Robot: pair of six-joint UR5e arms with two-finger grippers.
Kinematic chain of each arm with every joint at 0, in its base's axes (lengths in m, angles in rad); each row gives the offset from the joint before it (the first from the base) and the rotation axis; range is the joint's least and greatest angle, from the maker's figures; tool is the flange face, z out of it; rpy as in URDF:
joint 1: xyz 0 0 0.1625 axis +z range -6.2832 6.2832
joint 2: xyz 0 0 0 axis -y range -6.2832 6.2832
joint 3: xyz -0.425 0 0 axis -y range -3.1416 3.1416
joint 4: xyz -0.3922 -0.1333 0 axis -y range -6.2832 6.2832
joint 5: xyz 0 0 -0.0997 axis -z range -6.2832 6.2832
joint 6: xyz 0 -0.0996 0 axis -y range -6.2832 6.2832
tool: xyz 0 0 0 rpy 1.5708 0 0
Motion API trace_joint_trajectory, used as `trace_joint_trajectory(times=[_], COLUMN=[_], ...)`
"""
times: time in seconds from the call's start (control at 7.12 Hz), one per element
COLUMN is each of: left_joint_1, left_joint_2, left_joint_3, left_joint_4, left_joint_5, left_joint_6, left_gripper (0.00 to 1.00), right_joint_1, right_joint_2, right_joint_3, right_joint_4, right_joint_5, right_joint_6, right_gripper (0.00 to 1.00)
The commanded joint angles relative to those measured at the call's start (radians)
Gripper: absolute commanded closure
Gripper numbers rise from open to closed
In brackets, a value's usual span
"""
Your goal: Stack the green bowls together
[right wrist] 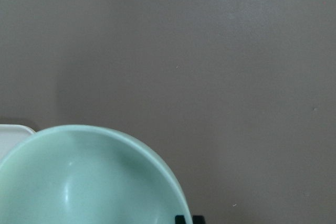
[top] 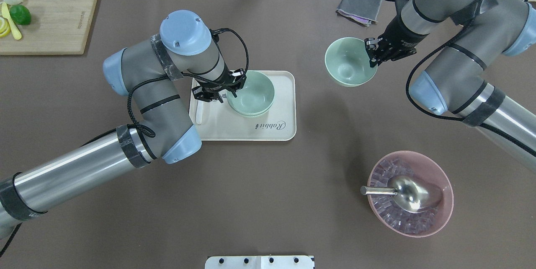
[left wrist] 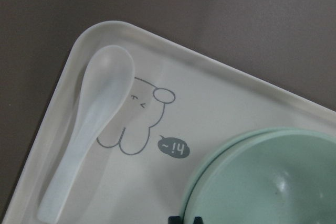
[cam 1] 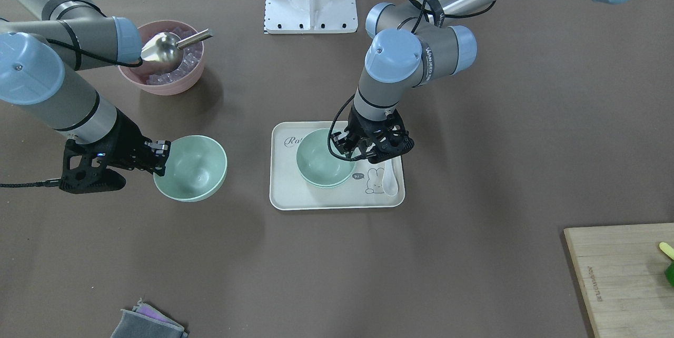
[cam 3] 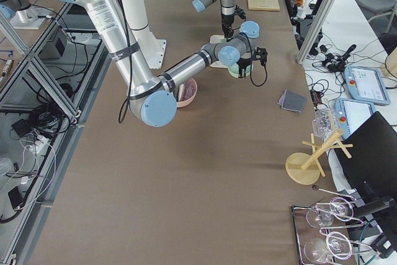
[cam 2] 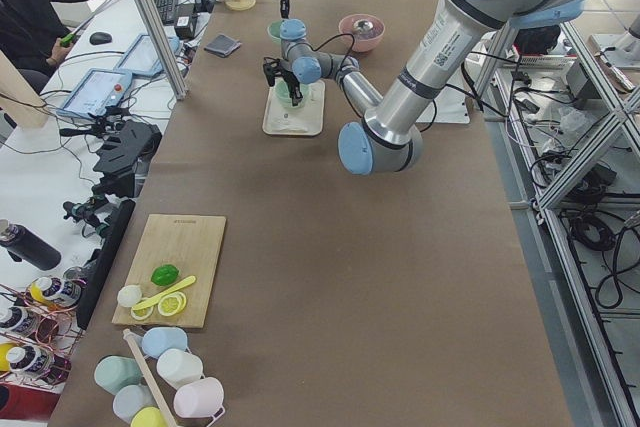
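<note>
Left pincer (top: 228, 93) opening at the rim of the nested bowls (top: 253, 93), which sit on the tray (top: 247, 131). A spoon (left wrist: 86, 145) lies just beside the pincer, along the tray edge. Right pincer (top: 372, 56) grasps the third bowl (top: 347, 65) by its rim, well apart from the stack, with bare table (top: 310, 93) between. A cloth (top: 359, 6) is near, beyond it. A pink bowl (top: 444, 204) with a scoop (top: 412, 193) sits farther back, robot-side.

Stacked green bowls (top: 250, 93) on tray, third green bowl (top: 347, 68) off tray: matt, smooth, plastic-looking. Tray (top: 234, 128): cream, matt. Spoon (left wrist: 89, 145) on tray: white, glossy. Scoop (top: 412, 193): polished metal. Table (top: 293, 202): brown, matt. Board (top: 50, 21): bare wood.
</note>
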State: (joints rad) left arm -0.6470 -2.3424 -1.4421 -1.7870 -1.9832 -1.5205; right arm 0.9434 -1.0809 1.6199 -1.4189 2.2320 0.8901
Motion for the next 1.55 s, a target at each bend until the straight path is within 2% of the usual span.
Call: trace_joint_trajectory(times=[0.0, 0.28, 0.7, 0.84, 0.98, 1.12, 1.41], left_joint_1=[-0.012, -0.077, -0.144, -0.16, -0.175, -0.201, -0.206], left_joint_2=[0.0, 0.026, 0.179, 0.201, 0.23, 0.268, 0.29], left_joint_3=[-0.024, -0.075, -0.223, -0.239, -0.262, -0.282, -0.287], left_joint_4=[-0.008, 0.0, 0.018, 0.018, 0.018, 0.017, 0.015], left_joint_5=[0.0, -0.055, -0.094, -0.097, -0.118, -0.143, -0.144], left_joint_6=[0.003, 0.02, 0.181, 0.2, 0.238, 0.272, 0.299], left_gripper=[0.02, 0.02, 0.02, 0.02, 0.02, 0.02, 0.02], right_joint_1=[0.0, -0.008, -0.07, -0.109, -0.147, -0.203, -0.244], right_joint_2=[0.006, 0.021, 0.09, 0.142, 0.221, 0.255, 0.391], right_joint_3=[0.0, 0.009, 0.025, 0.022, 0.011, -0.001, -0.163], right_joint_4=[-0.002, 0.0, -0.002, -0.024, -0.113, -0.142, -0.134], right_joint_5=[0.008, 0.009, 0.008, -0.001, -0.029, -0.088, -0.112], right_joint_6=[0.003, 0.05, 0.195, 0.258, 0.285, 0.291, 0.34], right_gripper=[1.0, 1.0, 1.0, 1.0, 1.0, 1.0, 1.0])
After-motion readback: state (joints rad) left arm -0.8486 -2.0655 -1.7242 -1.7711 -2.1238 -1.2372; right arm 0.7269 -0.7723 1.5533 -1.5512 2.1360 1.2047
